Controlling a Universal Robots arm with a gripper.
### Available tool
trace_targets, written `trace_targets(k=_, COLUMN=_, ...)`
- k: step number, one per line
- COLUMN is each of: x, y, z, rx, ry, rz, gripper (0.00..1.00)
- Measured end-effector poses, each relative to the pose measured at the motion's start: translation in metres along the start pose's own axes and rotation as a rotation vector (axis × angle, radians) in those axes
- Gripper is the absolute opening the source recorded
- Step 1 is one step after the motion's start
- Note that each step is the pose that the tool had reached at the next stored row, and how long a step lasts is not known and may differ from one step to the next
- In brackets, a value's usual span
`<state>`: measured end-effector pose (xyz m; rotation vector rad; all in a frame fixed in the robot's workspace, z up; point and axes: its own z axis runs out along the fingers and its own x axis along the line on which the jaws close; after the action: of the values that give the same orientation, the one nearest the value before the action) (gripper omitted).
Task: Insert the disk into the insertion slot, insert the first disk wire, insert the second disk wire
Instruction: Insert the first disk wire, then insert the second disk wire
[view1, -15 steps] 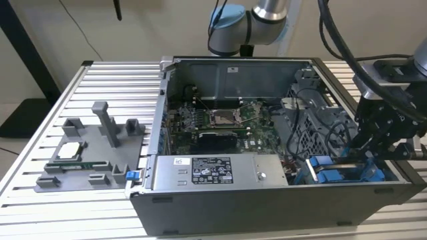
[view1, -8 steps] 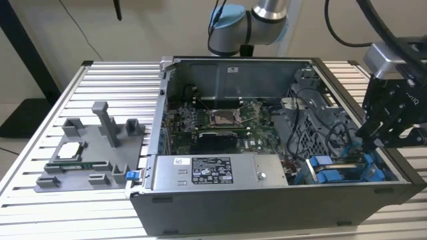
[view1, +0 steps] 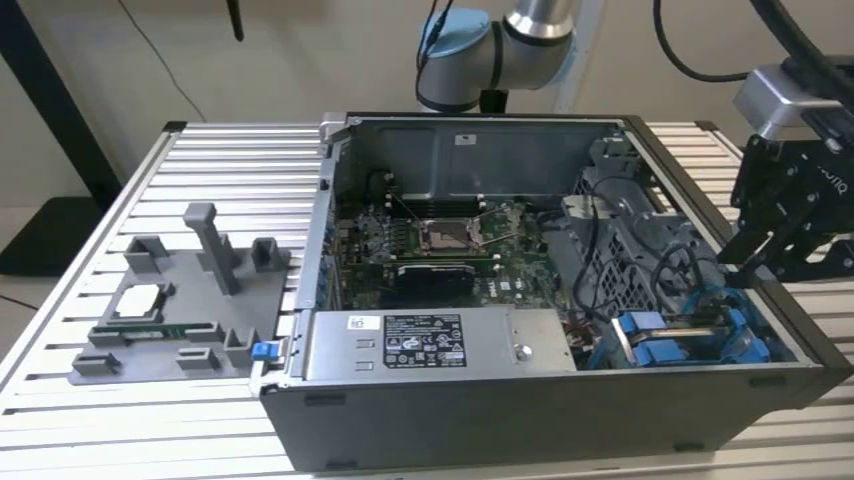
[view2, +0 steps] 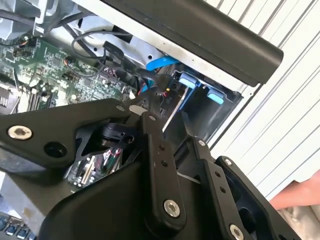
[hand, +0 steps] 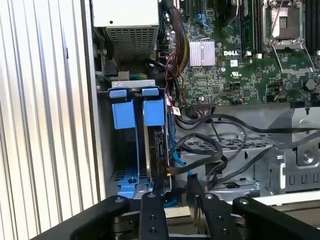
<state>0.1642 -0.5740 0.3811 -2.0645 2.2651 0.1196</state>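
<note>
— Logging item one, the gripper (view1: 747, 262): where did it stand?
— Over the open computer case (view1: 534, 420), at its edge on the exterior view's right. Its fingers (hand: 152, 215) were apart, with nothing between them.
— Item two, the disk (hand: 155, 131)?
— It stood on edge in its blue frame, inside the insertion slot (hand: 120, 174). That was the case's near corner on the exterior view's right, close to the fingertips. A second blue frame (hand: 122, 115) stood beside it.
— Wires?
— Black wires (hand: 215, 150) lay beside the disk. I could not tell whether any was plugged in.
</note>
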Motion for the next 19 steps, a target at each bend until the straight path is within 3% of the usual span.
trace_targets(k=8, x=-0.0078, y=-0.0167, z=0.0059, rx=0.0005, ry=-0.0001, rz=0.0, gripper=1.0)
trace_targets(k=19, x=-0.007, y=-0.0183, z=0.0152, rx=-0.001, ry=0.0001, rz=0.0, gripper=1.0)
